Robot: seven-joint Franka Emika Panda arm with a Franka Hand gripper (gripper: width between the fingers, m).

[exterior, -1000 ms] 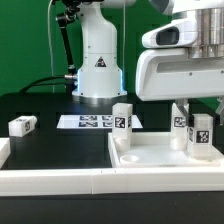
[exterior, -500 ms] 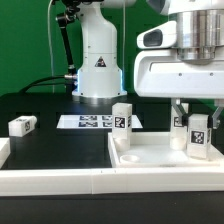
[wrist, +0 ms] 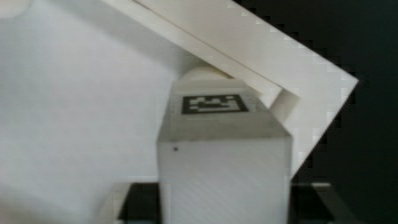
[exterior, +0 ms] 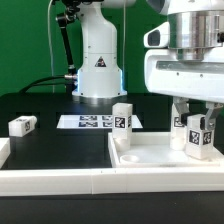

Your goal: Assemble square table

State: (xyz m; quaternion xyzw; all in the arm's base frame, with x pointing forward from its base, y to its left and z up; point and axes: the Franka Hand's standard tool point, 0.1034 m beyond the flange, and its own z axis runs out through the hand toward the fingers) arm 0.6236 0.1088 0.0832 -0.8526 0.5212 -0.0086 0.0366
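Right, the pincer [exterior: 197, 115] sits low over the exterior view's right side of the tabletop [exterior: 150, 158], and it is clamped on the held leg [exterior: 201, 140]. That leg stands upright on the slab, tag facing the camera. In the wrist view the held leg [wrist: 222, 150] fills the middle, its tag on top. The dark fingers [wrist: 139, 197] press in on either side of it, and the raised rim of the tabletop [wrist: 71, 100] runs past behind.

Just beside the held leg, toward the exterior view's left, a third leg [exterior: 180, 123] peeks out, partly hidden by the pincer. The corner leg [exterior: 122, 118] stands upright at the slab's far left corner.

Well apart, out on the black bench [exterior: 40, 105], the loose leg [exterior: 22, 125] lies on its side. The marker board [exterior: 92, 122] lies flat between it and the corner leg. The white border wall [exterior: 60, 180] runs along the front, with the tabletop tucked against it.
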